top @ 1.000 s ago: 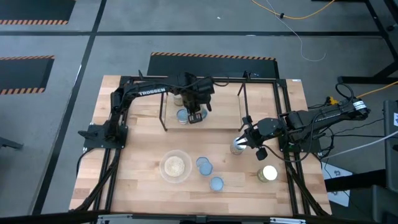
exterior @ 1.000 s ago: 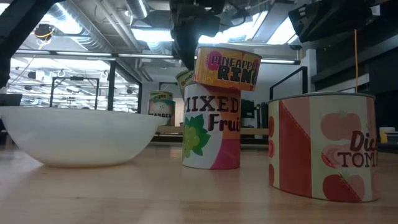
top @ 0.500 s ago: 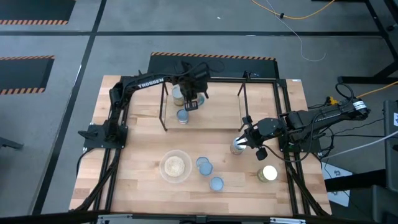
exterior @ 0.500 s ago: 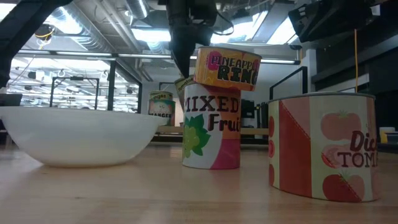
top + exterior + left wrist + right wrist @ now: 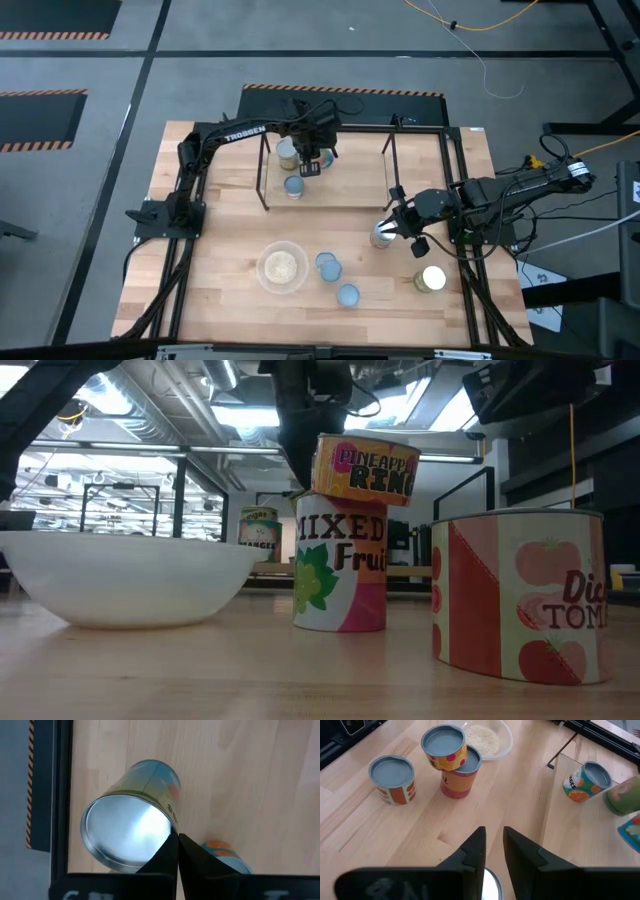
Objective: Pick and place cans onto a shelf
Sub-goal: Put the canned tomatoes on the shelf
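Cans sit in two groups: three on the shelf (image 5: 325, 200) under the left gripper (image 5: 312, 165), whose fingers are pressed together empty just beside a silver-topped can (image 5: 131, 836). The right gripper (image 5: 392, 228) hovers over a shiny can (image 5: 382, 236) near the shelf's corner, fingers slightly apart, touching nothing. Readable labels: "PINEAPPLE" can (image 5: 365, 468) tilted atop "MIXED Fruit" can (image 5: 340, 564), beside a tomato can (image 5: 518, 595).
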You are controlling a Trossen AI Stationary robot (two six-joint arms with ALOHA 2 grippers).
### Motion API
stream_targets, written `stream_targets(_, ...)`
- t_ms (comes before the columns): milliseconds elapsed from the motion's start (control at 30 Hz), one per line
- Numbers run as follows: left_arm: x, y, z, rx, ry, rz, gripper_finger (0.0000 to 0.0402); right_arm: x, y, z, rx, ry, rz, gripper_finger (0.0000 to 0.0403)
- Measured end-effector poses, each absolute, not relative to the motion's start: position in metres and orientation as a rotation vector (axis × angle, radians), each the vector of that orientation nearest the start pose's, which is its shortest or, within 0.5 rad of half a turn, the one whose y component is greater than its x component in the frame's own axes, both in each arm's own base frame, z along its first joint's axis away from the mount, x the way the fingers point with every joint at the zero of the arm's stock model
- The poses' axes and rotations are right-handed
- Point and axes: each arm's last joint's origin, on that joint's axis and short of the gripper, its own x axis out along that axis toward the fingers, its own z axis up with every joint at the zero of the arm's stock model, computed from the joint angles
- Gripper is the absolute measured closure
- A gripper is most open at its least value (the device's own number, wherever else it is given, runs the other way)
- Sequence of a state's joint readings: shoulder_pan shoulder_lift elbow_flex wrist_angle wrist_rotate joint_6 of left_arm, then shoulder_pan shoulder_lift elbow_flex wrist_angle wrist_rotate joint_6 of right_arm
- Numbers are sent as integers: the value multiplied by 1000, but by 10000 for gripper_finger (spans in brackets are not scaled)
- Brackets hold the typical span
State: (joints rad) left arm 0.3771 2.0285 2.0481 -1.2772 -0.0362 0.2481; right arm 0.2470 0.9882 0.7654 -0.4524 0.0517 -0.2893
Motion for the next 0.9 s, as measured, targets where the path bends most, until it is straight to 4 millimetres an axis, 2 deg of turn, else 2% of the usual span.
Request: stream_targets(900,382,152,297,-22,1384,192,401,197,48,268,-356,641,276,331)
